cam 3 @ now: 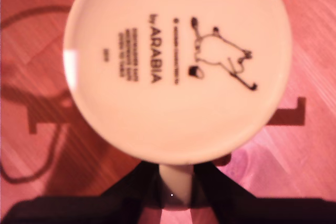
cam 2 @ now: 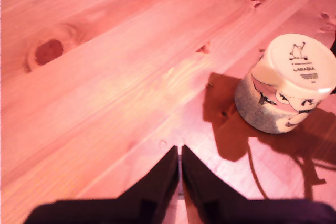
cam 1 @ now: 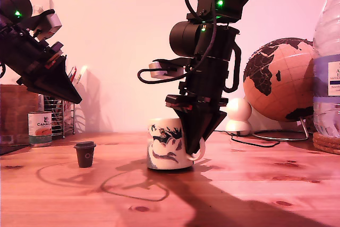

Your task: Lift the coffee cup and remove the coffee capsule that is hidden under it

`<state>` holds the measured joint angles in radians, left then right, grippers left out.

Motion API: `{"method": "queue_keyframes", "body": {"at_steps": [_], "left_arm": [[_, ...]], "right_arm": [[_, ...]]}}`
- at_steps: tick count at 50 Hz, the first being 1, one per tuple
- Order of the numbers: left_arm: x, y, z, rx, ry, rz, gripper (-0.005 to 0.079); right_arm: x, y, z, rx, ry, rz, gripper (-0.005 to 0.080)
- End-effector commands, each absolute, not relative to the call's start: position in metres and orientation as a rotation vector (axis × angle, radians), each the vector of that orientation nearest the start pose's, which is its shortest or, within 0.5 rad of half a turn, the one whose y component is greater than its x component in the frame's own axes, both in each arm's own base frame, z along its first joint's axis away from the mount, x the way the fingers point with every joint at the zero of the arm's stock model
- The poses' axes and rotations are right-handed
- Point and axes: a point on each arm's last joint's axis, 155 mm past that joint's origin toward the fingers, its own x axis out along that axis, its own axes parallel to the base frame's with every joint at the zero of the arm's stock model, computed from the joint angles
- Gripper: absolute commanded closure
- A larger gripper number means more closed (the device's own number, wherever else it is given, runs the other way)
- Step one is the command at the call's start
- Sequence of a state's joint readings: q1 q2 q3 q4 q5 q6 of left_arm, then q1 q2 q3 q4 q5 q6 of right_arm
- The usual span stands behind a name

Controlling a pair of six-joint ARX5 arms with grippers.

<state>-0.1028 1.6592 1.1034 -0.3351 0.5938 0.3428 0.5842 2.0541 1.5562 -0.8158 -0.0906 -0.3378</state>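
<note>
Wooden knotty tabletop (cam 1: 249,195), pink-lit, pale wall behind. Going left to right in the exterior view: my first gripper (cam 1: 76,97) hangs raised over the table, jaws pressed together on nothing, confirmed in the first wrist view (cam 2: 180,157). Behind and below it, a small printed tin can (cam 1: 40,128) and a wire rack (cam 1: 59,116). Just below and in front of its tip stands the tiny dark brown tapered coffee capsule (cam 1: 85,154), upright on the wood, already in the open, well apart from the mug.

Centre: the white ceramic coffee cup with the dark blue print (cam 1: 168,144) sits upside down on the table, base up. My second gripper (cam 1: 198,141) comes straight down at its handle side; in the second wrist view the jaws (cam 3: 176,190) are clamped on the white loop handle, base with printed mark right ahead.

Step in hand, by my judgement: cup handling by the handle. Keep the pinch firm, move vertically, avoid twisting since a handle grip lets the mug swing.

Room: open wood between capsule and cup, plenty of clear table toward the camera. Beyond my second gripper, toward the exterior view's right: white rounded object (cam 1: 239,115), globe on a wire stand (cam 1: 279,81), plastic water bottle (cam 1: 326,67) on a coaster. Avoid swinging that way.
</note>
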Motion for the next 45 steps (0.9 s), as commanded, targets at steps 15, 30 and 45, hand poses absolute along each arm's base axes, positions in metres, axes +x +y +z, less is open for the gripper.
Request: {"method": "queue_keyframes", "body": {"at_steps": [15, 30, 45], "left_arm": [[0.410, -0.150, 0.125, 0.082, 0.727, -0.808, 0.0766], [0.409, -0.151, 0.130, 0.080, 0.716, -0.812, 0.0766], [0.408, -0.151, 0.134, 0.073, 0.712, -0.810, 0.0766]], "right_arm": [[0.360, 0.264, 0.031, -0.611, 1.223, 0.804, 0.0516], [0.356, 0.266, 0.039, -0.598, 1.224, 0.797, 0.0448], [0.364, 0.272, 0.085, -0.563, 1.103, 0.789, 0.0448]]}}
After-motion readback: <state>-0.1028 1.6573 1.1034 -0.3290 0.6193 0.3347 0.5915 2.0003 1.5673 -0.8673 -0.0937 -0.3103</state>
